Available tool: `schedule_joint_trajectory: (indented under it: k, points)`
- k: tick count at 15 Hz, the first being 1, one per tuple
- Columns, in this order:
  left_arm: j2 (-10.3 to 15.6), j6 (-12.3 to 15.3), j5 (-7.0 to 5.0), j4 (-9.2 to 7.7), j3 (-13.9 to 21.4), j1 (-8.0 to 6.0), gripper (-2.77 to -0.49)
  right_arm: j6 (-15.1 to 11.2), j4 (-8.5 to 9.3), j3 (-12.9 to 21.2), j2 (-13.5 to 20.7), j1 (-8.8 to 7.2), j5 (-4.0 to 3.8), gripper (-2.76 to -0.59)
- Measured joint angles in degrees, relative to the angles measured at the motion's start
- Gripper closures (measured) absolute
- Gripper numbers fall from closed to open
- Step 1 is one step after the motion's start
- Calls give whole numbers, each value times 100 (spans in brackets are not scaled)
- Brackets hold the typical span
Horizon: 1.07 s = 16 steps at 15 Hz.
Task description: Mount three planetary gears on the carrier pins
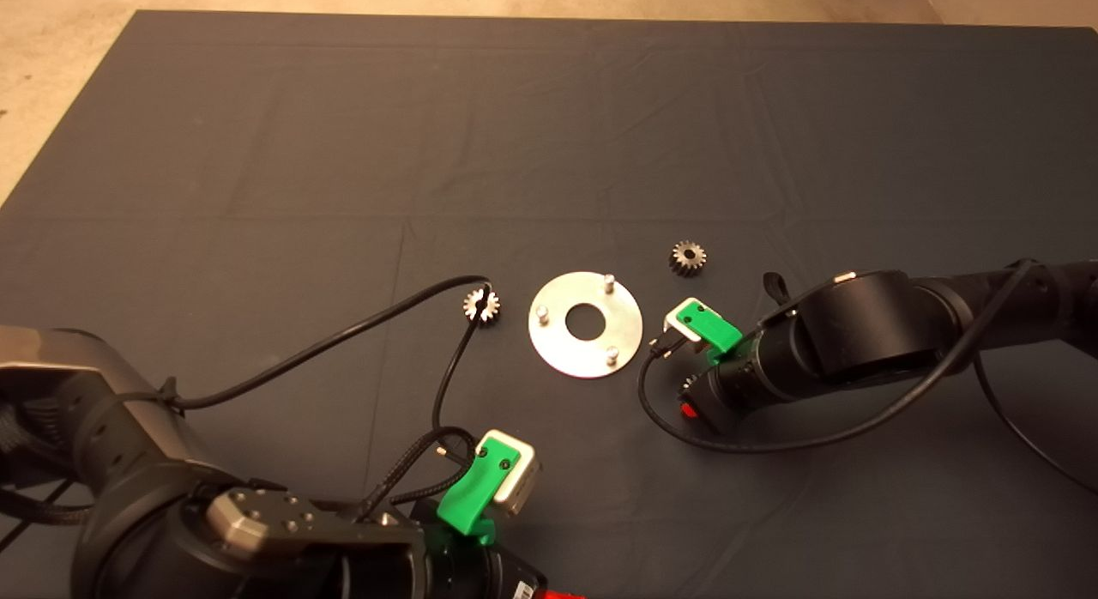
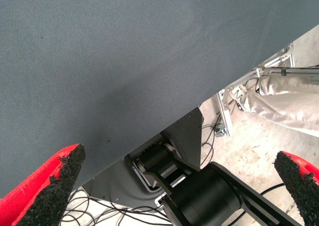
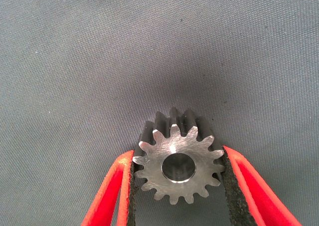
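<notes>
The carrier disc [image 1: 558, 341] lies flat mid-mat with its three carrier pins [image 1: 608, 282] bare. My right gripper [image 1: 688, 397] is low over the mat just right of the disc. In the right wrist view it [image 3: 177, 156] is shut on one planetary gear [image 3: 175, 169], with a pad against the teeth on each side and the bore facing the camera. A second gear [image 1: 688, 257] sits beyond the disc to the right. A third gear [image 1: 482, 305] lies left of the disc, partly crossed by a cable. My left gripper [image 2: 180, 156] is parked at the front edge, open.
A black cable [image 1: 343, 337] from the left arm loops over the mat toward the left gear. Another cable [image 1: 772, 440] curls under the right arm. The left wrist view shows the mat's edge, the robot's base [image 2: 199, 191] and a metal frame with pale cloth.
</notes>
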State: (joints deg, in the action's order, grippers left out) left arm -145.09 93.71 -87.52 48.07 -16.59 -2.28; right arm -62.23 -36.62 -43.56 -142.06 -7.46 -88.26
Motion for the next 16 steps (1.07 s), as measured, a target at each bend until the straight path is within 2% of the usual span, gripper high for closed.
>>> schedule_joint_trajectory:
  k: [4, 5, 8, 10, 14, 16]
  points:
    - [-15, 2, 1, 0, 0, -26, -275, -7, 11, -1, -34, -66, 9, -95]
    - [-15, 4, 1, 1, 0, -30, -275, -18, 21, -1, -67, -152, 12, -95]
    - [-15, 4, -2, -2, 0, -30, -275, -23, 77, 1, -149, -591, 35, -94]
    - [-17, 6, 1, 0, 0, -30, -275, -31, 172, -1, -196, -812, 39, -94]
    - [-18, 11, 1, -1, 0, -30, -275, -47, 355, -1, -310, -1087, 37, -94]
    - [-17, 12, 1, 0, 0, -30, -275, -104, 374, -1, -403, -1141, 34, -94]
